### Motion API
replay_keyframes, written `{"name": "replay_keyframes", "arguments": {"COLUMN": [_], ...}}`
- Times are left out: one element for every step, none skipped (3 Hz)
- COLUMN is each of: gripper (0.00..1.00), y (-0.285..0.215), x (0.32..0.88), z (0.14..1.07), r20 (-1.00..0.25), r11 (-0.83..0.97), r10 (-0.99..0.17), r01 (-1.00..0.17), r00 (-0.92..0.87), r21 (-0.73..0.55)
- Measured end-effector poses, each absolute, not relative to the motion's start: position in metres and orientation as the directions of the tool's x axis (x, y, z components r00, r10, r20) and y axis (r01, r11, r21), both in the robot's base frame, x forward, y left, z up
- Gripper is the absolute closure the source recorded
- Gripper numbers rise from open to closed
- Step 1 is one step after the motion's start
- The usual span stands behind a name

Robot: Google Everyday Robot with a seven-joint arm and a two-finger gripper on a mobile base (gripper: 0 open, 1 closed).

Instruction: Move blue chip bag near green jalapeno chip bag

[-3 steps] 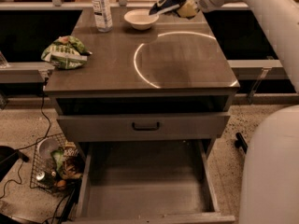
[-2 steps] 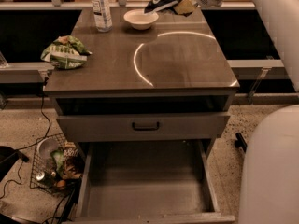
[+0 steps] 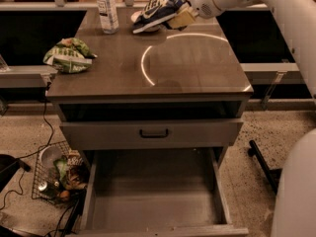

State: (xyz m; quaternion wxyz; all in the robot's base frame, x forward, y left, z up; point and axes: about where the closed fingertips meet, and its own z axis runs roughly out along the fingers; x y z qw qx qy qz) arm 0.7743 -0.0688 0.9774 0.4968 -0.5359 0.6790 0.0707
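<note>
The blue chip bag (image 3: 157,12) is dark navy with white bands and hangs in the air over the back middle of the table. My gripper (image 3: 174,18) is shut on the blue chip bag's right end, its arm coming in from the upper right. The bag hides most of a white bowl (image 3: 139,18) behind it. The green jalapeno chip bag (image 3: 67,55) lies crumpled at the table's left edge, well to the left of and nearer than the blue bag.
A clear water bottle (image 3: 107,9) stands at the back left of the brown tabletop (image 3: 187,68). Below the top is a shut drawer (image 3: 153,132) and an open bottom drawer (image 3: 153,194). A wire basket (image 3: 57,177) of clutter sits on the floor at left.
The gripper has moved left with the blue chip bag, from right of the white bowl to in front of it. The view has not shifted.
</note>
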Motion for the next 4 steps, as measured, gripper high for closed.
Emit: {"name": "replay_keyframes", "arguments": {"gripper": [1.00, 1.00, 1.00, 1.00], "y": [-0.037, -0.006, 0.023, 0.049], "x": [0.745, 0.721, 0.701, 0.685], "z": [0.959, 0.935, 0.915, 0.903], "r20": [-0.766, -0.787, -0.804, -0.817], "r11": [0.327, 0.246, 0.160, 0.078], "r10": [-0.629, -0.593, -0.558, -0.525], "r01": [-0.850, -0.893, -0.925, -0.943], "r00": [0.131, 0.169, 0.205, 0.237], "r21": [-0.414, -0.377, -0.346, -0.324]}}
